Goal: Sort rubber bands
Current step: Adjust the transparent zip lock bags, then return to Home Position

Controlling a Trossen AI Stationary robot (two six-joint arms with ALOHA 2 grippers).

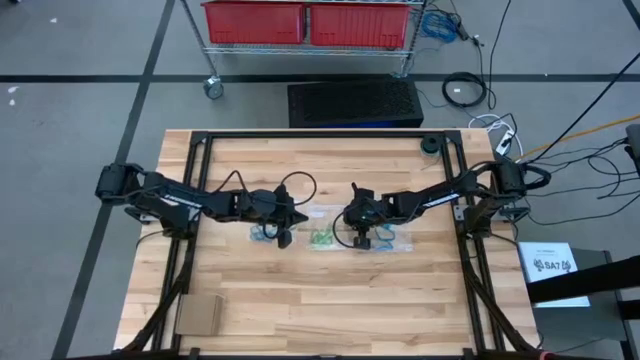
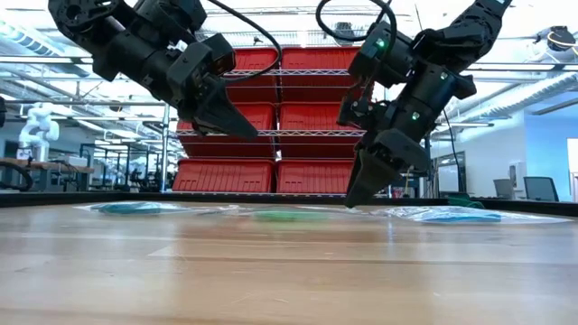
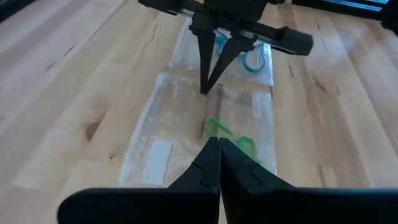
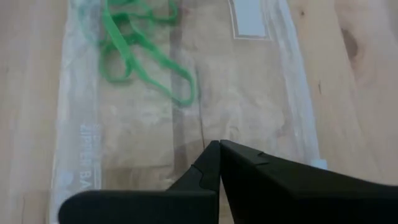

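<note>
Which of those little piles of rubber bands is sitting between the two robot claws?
The green rubber bands, on the middle clear bag. The grey-teal rubber bands lie under the left gripper; the blue rubber bands lie beyond the right gripper.

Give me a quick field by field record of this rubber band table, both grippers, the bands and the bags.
left gripper: shut, raised above the table, over the left end of the bag row
right gripper: shut, tips low over the middle clear bag, holding nothing
green rubber bands: inside the middle clear bag
blue rubber bands: in the bag on the right arm's side
grey-teal rubber bands: in the bag on the left arm's side
table: pale wood; bags in a row at its centre
</note>
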